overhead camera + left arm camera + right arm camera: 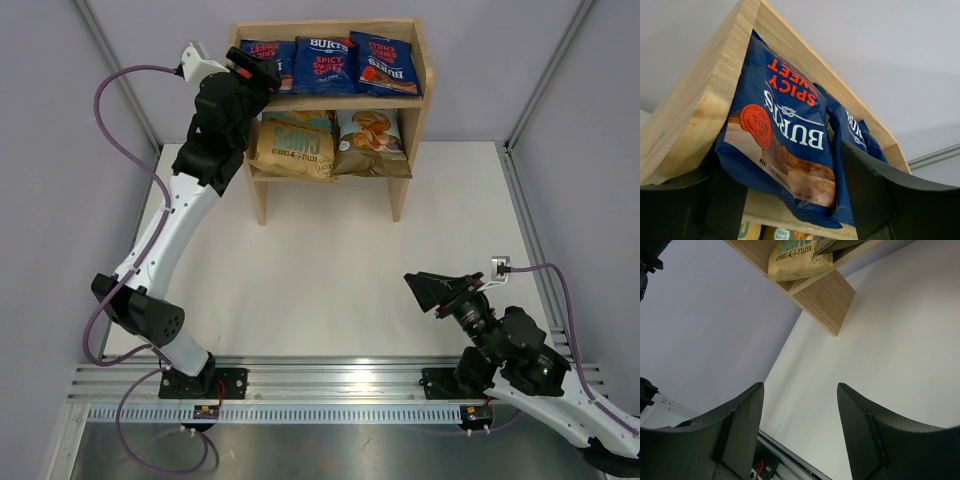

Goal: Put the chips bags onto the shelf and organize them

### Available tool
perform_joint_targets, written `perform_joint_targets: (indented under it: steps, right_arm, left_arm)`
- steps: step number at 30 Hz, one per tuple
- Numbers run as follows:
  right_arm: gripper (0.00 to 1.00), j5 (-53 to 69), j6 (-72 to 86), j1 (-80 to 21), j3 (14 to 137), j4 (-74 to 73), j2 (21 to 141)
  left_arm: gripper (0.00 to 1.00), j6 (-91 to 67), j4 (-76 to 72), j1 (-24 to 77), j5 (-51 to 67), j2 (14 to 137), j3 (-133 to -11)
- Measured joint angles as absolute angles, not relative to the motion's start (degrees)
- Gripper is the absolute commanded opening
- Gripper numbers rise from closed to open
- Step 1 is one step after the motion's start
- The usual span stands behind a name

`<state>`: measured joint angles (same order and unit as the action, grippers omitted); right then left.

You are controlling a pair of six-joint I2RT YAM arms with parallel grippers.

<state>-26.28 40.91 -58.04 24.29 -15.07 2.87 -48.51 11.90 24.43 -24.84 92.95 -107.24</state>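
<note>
Three dark-blue Burts chips bags [268, 58] [325, 65] [385, 62] lie side by side on the top tier of the wooden shelf [415, 100]. On the lower tier a tan-and-teal bag [292, 145] lies beside a light-blue-and-brown bag [370, 140]. My left gripper [255, 72] is at the top tier's left end, open. In the left wrist view its jaws stand wide on either side of the leftmost Burts bag [785, 135], which leans on the rim [705, 100]. My right gripper [425, 288] hangs open and empty well above the table.
The white table [320, 280] is walled by grey panels on three sides. A metal rail [330, 385] with both arm bases runs along the near edge. The right wrist view shows the shelf's side panel [822, 300] and the tan bag [795, 257].
</note>
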Motion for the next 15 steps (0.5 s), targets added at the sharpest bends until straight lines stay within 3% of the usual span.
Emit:
perform_joint_targets:
  steps: [5, 8, 12, 15]
  right_arm:
    - [0.70, -26.35, 40.95, -58.04, 25.65, -16.05, 4.40]
    - [0.77, -26.59, 40.97, -58.04, 27.22, -17.39, 7.29]
    - [0.99, -27.68, 40.25, -58.04, 31.20, -19.97, 14.83]
    - [0.99, -28.67, 38.50, -58.04, 33.91, -21.37, 20.51]
  left_arm:
    - [0.99, -48.58, 17.02, 24.58, -25.15, 90.41, -107.33]
    - [0.99, -48.40, 19.38, 24.58, -25.41, 88.18, -106.39]
    - [0.99, -47.16, 22.61, 24.29, -26.33, 84.25, -104.27]
    - [0.99, -45.54, 24.56, 23.75, -27.14, 80.73, -102.17]
